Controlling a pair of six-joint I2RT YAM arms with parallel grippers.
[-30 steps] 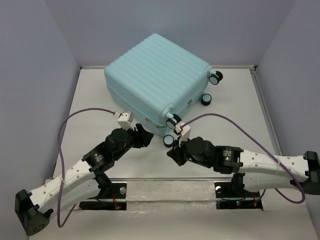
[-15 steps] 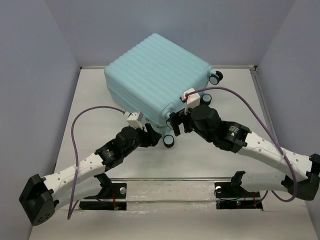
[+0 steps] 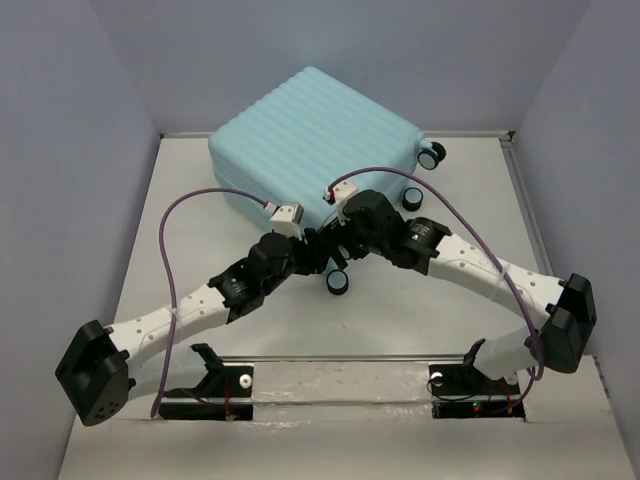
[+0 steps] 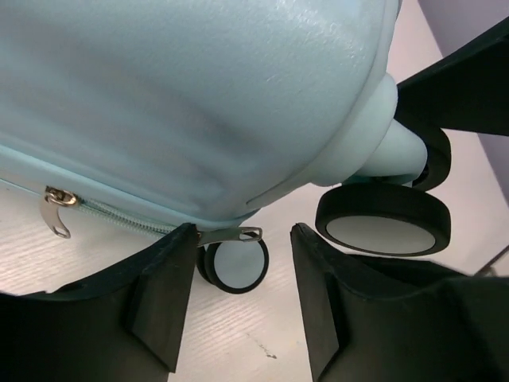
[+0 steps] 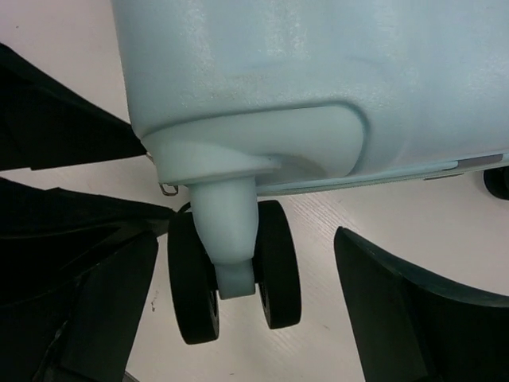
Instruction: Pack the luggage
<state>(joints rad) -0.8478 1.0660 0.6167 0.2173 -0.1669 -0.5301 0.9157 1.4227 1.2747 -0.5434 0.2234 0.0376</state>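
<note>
Luggage (image 3: 310, 150) caster (image 5: 274, 270) inside spread right gripper (image 5: 242, 274); left gripper (image 4: 238, 270) straddles zipper pull (image 4: 232, 235).

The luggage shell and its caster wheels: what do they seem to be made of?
The luggage shell looks like hard moulded plastic, ribbed, with a fine matte grain. The caster wheel: probably black rubber or plastic, dull, on a pale plastic fork.
</note>
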